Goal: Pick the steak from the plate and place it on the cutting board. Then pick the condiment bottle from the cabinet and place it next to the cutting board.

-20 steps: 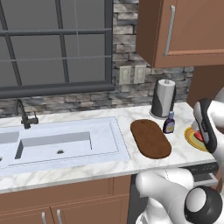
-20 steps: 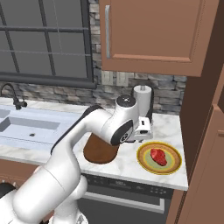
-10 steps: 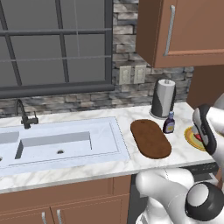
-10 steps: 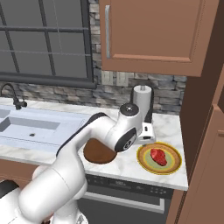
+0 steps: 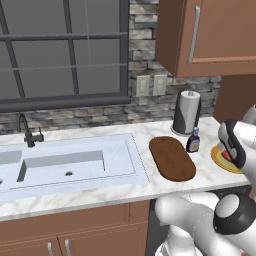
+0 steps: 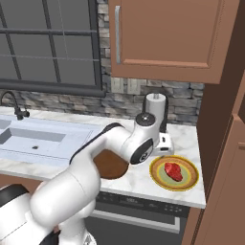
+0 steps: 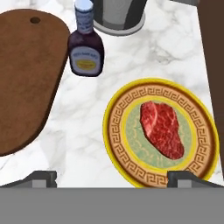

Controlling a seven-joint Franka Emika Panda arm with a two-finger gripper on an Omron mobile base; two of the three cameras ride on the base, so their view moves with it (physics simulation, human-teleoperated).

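Hovering pincer (image 7: 111,177): jaws spread wide, empty, above the plate (image 7: 117,131).
Steak (image 7: 161,129): lies at the plate's centre; probably soft, slick and light, so pinch across its narrow middle.
Cutting board (image 7: 26,74): bare, on the counter (image 7: 83,127) beside the condiment bottle (image 7: 85,50).

You get two base views from behind the arm, left and right, both facing the surface (image 5: 150,187) and sharing the cutting board (image 6: 111,166). Your hand view looks closely down on the plate (image 7: 116,130).
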